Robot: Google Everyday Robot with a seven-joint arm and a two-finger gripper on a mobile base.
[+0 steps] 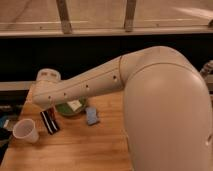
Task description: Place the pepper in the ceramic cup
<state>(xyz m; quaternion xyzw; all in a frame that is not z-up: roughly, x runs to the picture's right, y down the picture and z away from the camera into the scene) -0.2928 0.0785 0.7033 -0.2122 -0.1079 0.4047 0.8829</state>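
The white ceramic cup (pixel 25 131) stands upright near the table's left front corner. The pepper is barely visible in this view. My arm reaches from the right across the table to the left, and its gripper end (pixel 46 82) hangs above the back left of the table. It is over the striped block and up and to the right of the cup. The arm hides part of what is below the gripper.
A black-and-white striped block (pixel 49 121) stands just right of the cup. A dark green bowl (pixel 70 107) sits behind it, partly under the arm. A small blue object (pixel 92 116) lies right of the bowl. The wooden table (pixel 80 150) ends at a dark wall behind.
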